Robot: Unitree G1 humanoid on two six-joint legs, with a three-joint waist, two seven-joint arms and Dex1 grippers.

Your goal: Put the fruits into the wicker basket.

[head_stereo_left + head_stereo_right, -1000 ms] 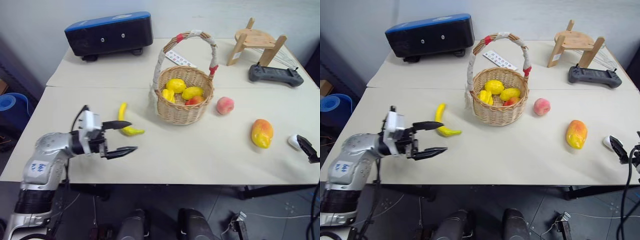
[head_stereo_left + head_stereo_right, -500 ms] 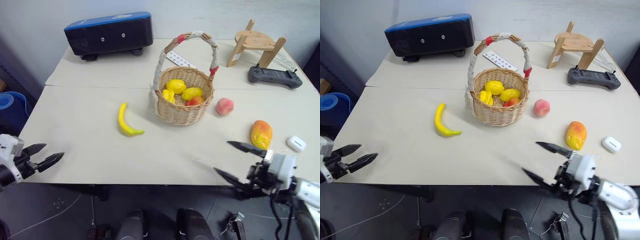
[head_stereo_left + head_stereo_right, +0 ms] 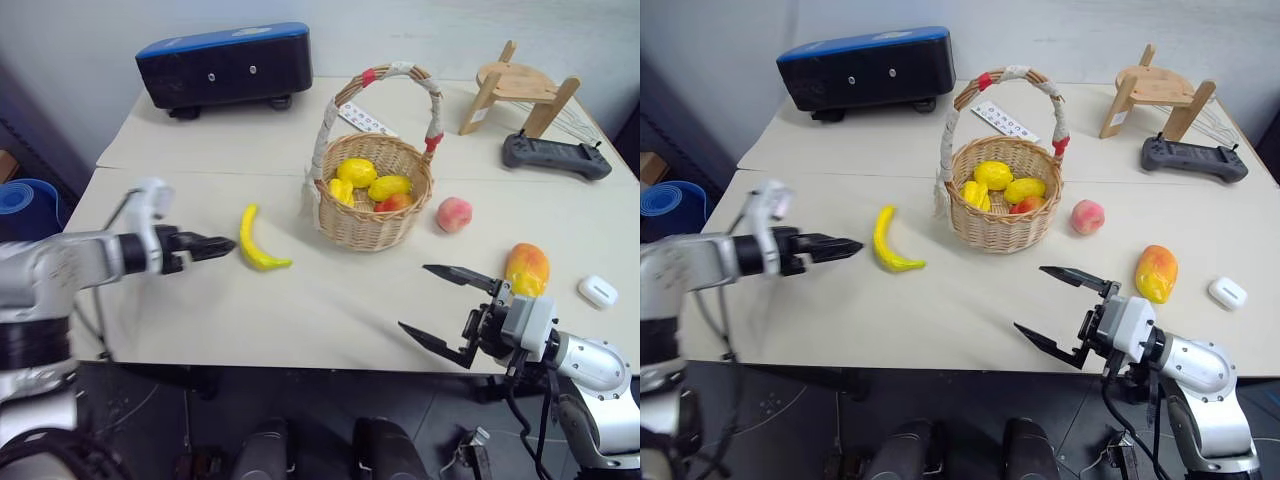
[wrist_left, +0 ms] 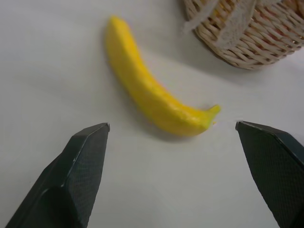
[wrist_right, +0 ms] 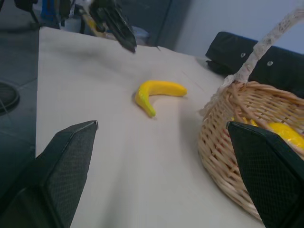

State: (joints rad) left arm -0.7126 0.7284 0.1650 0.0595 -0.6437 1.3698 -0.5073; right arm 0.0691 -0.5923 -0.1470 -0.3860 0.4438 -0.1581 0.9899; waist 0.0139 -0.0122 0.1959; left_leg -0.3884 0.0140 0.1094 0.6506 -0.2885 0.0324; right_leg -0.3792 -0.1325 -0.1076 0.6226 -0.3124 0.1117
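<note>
Here the banana lies lengthwise away from the robot, beside the wicker basket.

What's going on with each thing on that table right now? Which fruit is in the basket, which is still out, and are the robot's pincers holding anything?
Basket: upright, holding yellow fruits and a reddish one.
Banana: lying on the table, left of the basket, untouched.
Peach: on the table, right of the basket.
Mango: on the table, further right.
Left pincer: open, empty, pointing at the banana.
Right pincer: open, empty, above the table's front edge.
</note>
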